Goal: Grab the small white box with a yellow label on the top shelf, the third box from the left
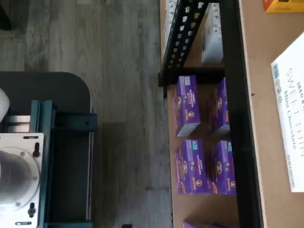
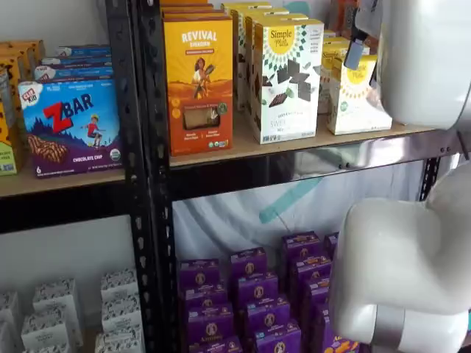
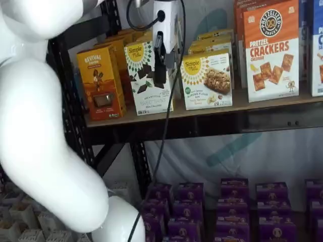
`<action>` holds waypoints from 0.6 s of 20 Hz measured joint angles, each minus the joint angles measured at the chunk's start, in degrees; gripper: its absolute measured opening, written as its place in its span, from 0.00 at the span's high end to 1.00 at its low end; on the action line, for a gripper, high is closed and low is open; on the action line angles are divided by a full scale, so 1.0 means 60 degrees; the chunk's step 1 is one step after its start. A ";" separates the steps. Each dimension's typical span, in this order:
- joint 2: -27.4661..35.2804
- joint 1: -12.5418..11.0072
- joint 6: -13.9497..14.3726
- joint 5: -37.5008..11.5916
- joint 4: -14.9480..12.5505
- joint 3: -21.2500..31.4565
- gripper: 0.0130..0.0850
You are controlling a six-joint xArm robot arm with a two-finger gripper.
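The small white box [image 3: 207,80] with a yellow round logo stands on the top shelf [image 3: 262,103], somewhat shorter than its neighbours. In a shelf view it [image 2: 357,99] sits at the right, partly behind my white arm. My gripper [image 3: 160,78] hangs from its white body in front of the taller white box [image 3: 144,75], just left of the small box and apart from it. Its black fingers show as one dark shape with no plain gap and nothing in them. The wrist view does not show the small box.
An orange-yellow Revival box [image 2: 199,73] stands left of the tall white box [image 2: 287,81]. An orange pretzel cracker box [image 3: 270,50] stands right of the small box. Purple boxes [image 3: 232,212] fill the lower shelf. A black upright [image 2: 143,184] and my white arm [image 3: 40,126] stand in front.
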 joint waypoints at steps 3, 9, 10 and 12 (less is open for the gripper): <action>0.0039 -0.0010 0.0002 -0.0050 0.0042 -0.0043 0.00; 0.0289 -0.0049 0.0013 0.0061 0.0130 -0.0330 0.00; 0.0333 -0.0068 0.0001 0.0075 0.0140 -0.0380 0.00; 0.0413 -0.0104 -0.0035 0.0076 0.0136 -0.0464 0.00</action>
